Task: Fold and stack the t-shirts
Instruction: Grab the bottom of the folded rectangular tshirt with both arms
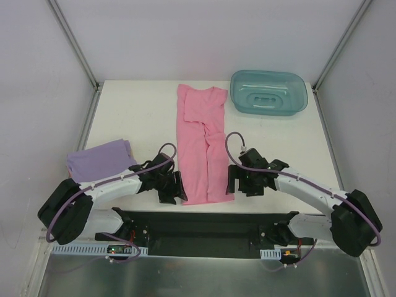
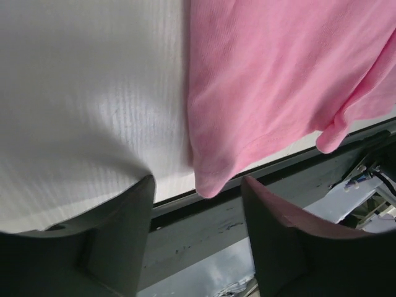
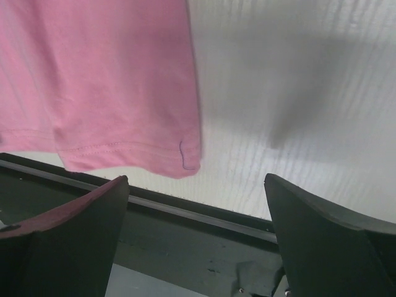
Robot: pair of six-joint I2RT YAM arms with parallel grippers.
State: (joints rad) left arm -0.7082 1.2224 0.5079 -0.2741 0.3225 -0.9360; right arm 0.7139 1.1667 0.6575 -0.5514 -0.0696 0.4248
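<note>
From above, the long pink cloth t-shirt (image 1: 199, 148) lies mid-table, the folded pale purple t-shirt (image 1: 99, 158) left; left gripper (image 2: 197, 238) jaws gape around the pink hem corner; right gripper (image 3: 197, 238) jaws gape wide, empty.

The pink shirt (image 2: 278, 80) ran off both wrist pictures' edges. From above, the left gripper (image 1: 171, 189) covered its near left corner, and the left arm (image 1: 114, 185) hid the purple shirt's (image 1: 99, 158) near edge.
</note>
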